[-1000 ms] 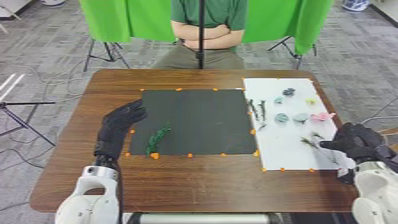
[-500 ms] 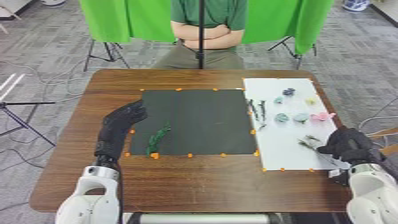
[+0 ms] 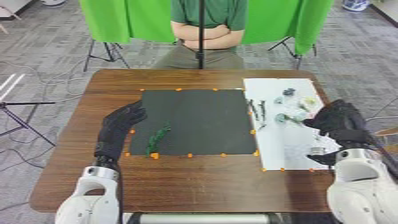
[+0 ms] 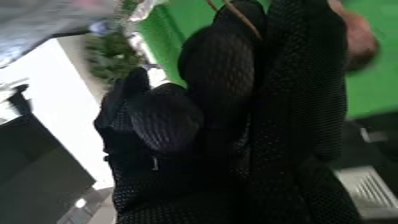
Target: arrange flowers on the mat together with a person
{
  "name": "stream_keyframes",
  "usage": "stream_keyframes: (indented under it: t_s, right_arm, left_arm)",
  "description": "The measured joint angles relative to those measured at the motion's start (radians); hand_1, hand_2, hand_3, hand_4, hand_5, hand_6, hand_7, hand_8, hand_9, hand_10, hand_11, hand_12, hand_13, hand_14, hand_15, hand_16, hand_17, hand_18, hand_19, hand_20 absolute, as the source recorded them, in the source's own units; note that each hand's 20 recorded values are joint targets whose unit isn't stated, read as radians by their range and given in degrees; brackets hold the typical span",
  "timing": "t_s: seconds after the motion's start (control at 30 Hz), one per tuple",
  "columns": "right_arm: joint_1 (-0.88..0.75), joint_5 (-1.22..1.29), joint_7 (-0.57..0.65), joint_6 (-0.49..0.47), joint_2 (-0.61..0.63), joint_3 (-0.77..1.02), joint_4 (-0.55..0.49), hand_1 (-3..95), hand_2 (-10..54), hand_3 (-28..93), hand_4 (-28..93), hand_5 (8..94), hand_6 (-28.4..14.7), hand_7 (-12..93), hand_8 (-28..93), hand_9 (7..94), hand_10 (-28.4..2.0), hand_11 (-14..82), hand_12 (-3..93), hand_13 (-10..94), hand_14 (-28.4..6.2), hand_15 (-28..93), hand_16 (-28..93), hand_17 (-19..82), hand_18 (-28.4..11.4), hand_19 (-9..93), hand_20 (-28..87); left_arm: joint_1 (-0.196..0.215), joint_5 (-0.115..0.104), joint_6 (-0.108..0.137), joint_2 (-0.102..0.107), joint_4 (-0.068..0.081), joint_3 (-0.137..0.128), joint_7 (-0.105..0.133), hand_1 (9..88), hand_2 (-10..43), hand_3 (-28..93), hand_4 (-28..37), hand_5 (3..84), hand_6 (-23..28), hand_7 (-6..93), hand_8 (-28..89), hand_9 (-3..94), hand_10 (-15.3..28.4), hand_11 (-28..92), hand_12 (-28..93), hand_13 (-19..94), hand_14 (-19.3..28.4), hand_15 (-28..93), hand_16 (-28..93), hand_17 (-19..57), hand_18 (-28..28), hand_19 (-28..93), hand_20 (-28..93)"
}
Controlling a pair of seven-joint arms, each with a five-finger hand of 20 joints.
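In the head view, your left hand [image 3: 127,114] is left of centre, beside the left edge of the dark mat [image 3: 195,117], its fingers loosely extended and close together. Your right hand [image 3: 336,118] is right of centre, over the right part of the white sheet [image 3: 284,142]. In the right wrist view, that hand's fingers are drawn together, clamped on a thin brown stem [image 4: 242,20], with blurred green foliage [image 4: 111,57] seen past the glove. On the mat you have one green sprig [image 3: 158,139], lying slantwise in the lower left part, apart from your left hand. The white sheet is just to the right of the mat, on the brown wooden table [image 3: 204,185]. Near its left edge lie slender dark stems [image 3: 262,112]. Toward the sheet's upper part, you can see a small dark-blue flower [image 3: 289,92] with a pale green one [image 3: 279,100] just below it. Farther down is a blue-green flower [image 3: 282,117], and a pale yellowish bloom [image 3: 309,102] shows just beside your right hand, to its upper left.
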Motion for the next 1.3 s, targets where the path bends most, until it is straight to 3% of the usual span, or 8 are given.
stream_keyframes:
  t_s: [0.3,0.57,0.67,0.8,0.87,0.97,1.17,1.3]
  right_arm:
    - [0.128,-0.003,0.003,0.023,-0.173,-0.272,-0.022,85.7,-9.5,-28,45,85.3,0.9,31,11,91.1,-10.3,46.5,31.4,74,-13.1,75,46,34,-22.9,77,60]
    - [0.195,0.041,-0.023,0.012,-0.251,-0.477,0.073,86.5,-9.5,-28,47,85.5,0.7,31,11,91.3,-10.4,47.4,31.3,74,-13.5,76,46,34,-23.3,77,60]
    - [0.222,0.052,-0.027,0.007,-0.262,-0.522,0.115,86.7,-9.5,-28,47,85.7,0.6,31,11,91.3,-10.4,47.4,31.2,74,-13.6,76,45,34,-23.4,77,60]
    - [0.253,0.052,-0.023,-0.002,-0.277,-0.553,0.164,86.8,-9.5,-28,47,85.9,0.5,31,11,91.5,-10.4,47.3,31.0,75,-13.7,76,45,34,-23.6,78,60]
    - [0.262,0.051,-0.019,-0.003,-0.282,-0.562,0.182,86.8,-9.5,-28,47,86.1,0.5,30,11,91.6,-10.3,47.2,31.0,75,-13.7,76,45,34,-23.7,78,60]
    - [0.271,0.045,-0.007,-0.004,-0.287,-0.578,0.206,86.8,-9.5,-28,47,86.2,0.5,30,12,91.7,-10.3,47.0,30.9,75,-13.7,76,45,34,-23.8,78,60]
    - [0.282,0.029,0.02,-0.004,-0.301,-0.609,0.266,86.2,-9.5,-28,46,85.9,1.3,30,12,92.0,-9.8,45.7,30.3,75,-13.4,76,45,34,-23.8,78,60]
    - [0.285,0.021,0.024,-0.004,-0.306,-0.622,0.299,85.7,-9.5,-28,46,85.7,1.5,30,12,92.0,-9.3,45.0,30.1,75,-13.0,76,44,35,-23.7,78,60]
  left_arm:
    - [0.021,0.0,0.007,0.003,-0.001,-0.019,-0.001,29.4,6.5,64,-18.5,49.3,1.6,16.0,-7,45.5,13.8,20,12,37,18.7,22,1,6.1,12.2,11,18]
    - [0.032,-0.01,0.037,0.013,0.001,-0.025,0.003,26.2,7.5,61,-19.8,46.6,5.0,13.1,-7,43.6,14.6,18,12,36,19.1,21,1,5.9,12.5,12,18]
    - [0.037,-0.025,0.097,0.017,0.004,-0.021,0.021,24.7,7.5,61,-20.8,45.8,5.3,12.1,-6,42.5,14.6,17,12,35,19.2,20,1,5.8,12.6,12,18]
    - [0.043,-0.072,0.239,0.033,0.011,0.005,0.094,24.2,7.3,62,-21.8,45.7,5.6,11.7,-6,42.6,14.8,18,12,34,19.2,20,1,5.7,12.6,12,17]
    - [0.045,-0.086,0.268,0.036,0.013,0.007,0.11,24.2,7.3,62,-21.9,46.0,5.8,11.6,-6,42.7,14.8,18,12,35,19.3,20,1,5.7,12.6,12,17]
    - [0.046,-0.087,0.259,0.037,0.014,0.004,0.107,24.9,7.2,62,-21.6,46.1,6.0,11.5,-6,42.8,15.0,18,11,35,19.4,20,1,5.7,12.6,12,17]
    - [0.045,-0.078,0.194,0.037,0.015,0.0,0.081,25.8,7.6,60,-19.8,45.1,6.3,11.2,-7,41.9,15.3,18,10,35,19.3,20,1,5.6,12.8,13,18]
    - [0.045,-0.073,0.186,0.037,0.016,0.0,0.076,25.8,7.4,60,-19.1,44.7,6.2,11.3,-7,41.4,15.2,19,10,34,19.1,20,1,5.5,12.8,13,18]
